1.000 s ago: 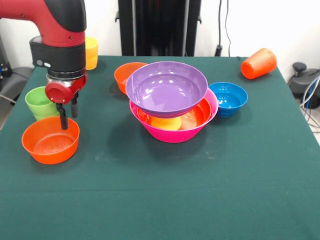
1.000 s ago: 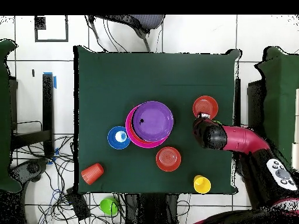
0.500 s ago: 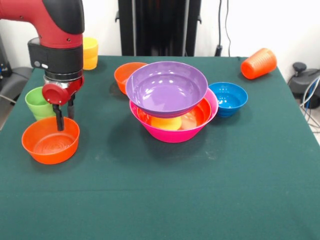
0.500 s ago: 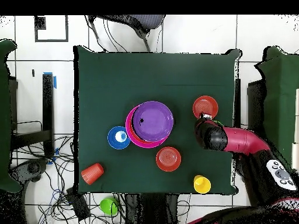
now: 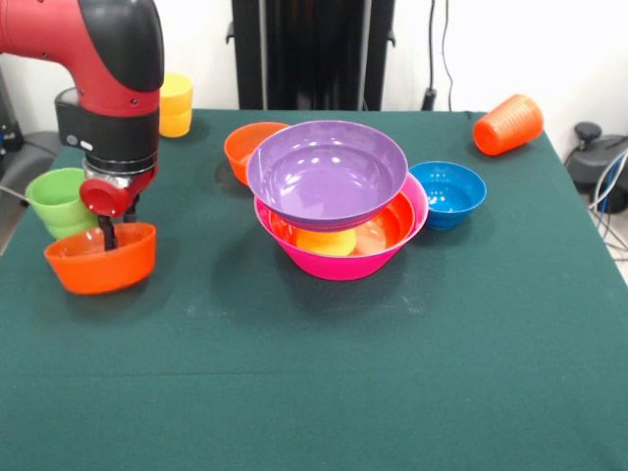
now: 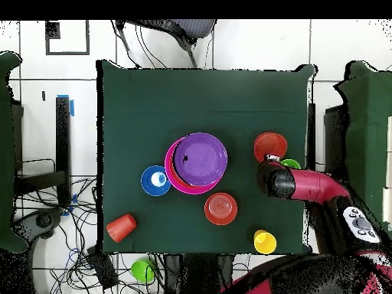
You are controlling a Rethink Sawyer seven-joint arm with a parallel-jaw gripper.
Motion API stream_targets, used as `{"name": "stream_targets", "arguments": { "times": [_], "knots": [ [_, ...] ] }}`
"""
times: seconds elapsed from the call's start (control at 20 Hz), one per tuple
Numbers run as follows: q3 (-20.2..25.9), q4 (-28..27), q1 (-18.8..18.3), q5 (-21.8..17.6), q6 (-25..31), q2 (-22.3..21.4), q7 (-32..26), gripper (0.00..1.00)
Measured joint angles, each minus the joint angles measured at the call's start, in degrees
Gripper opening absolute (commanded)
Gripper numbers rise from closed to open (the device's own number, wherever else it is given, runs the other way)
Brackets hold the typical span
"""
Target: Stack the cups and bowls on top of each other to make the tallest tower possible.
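Your gripper (image 5: 106, 234) is pinched on the far rim of a small orange bowl (image 5: 98, 261), one finger inside the wall and one outside, and that bowl hangs tilted with its near side low, so I judge it lifted or just leaving the cloth. Just behind the jaws and to their side away from the pile sits the green cup (image 5: 57, 201). Well off to the other side of the jaws stands the tower (image 5: 339, 201): the pink bowl (image 5: 339, 263) at the bottom, an orange bowl (image 5: 388, 224) nested in it, a yellow cup (image 5: 327, 241) lying inside, and the purple bowl (image 5: 327, 172) resting askew on top.

So you have one stack of four pieces done. Left loose: the bowl in your grip, a second small orange bowl (image 5: 247, 147) touching the tower's far side, the blue bowl (image 5: 448, 193) just beyond the tower from the jaws, and three cups. Further back from the jaws is the other yellow cup (image 5: 177, 103); furthest away, at the opposite far corner, the orange cup (image 5: 507, 125) lies on its side.

No brand, label or writing can be read on anything.
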Motion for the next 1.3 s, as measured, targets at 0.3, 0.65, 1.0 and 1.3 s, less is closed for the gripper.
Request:
{"name": "stream_targets", "arguments": {
  "times": [0.3, 0.65, 1.0, 1.3],
  "knots": [
    [-2.94, -1.42, 3.12, -0.01, -0.04, 0.48, 0.00, 1.00],
    [-5.36, -2.36, 5.59, 0.02, -0.06, 0.96, 0.00, 1.00],
    [-5.91, -2.51, 5.83, 0.10, -0.25, 0.97, -0.01, 0.00],
    [-6.24, -2.95, 5.50, 0.06, -0.32, 0.97, -0.01, 0.00]
  ]
}}
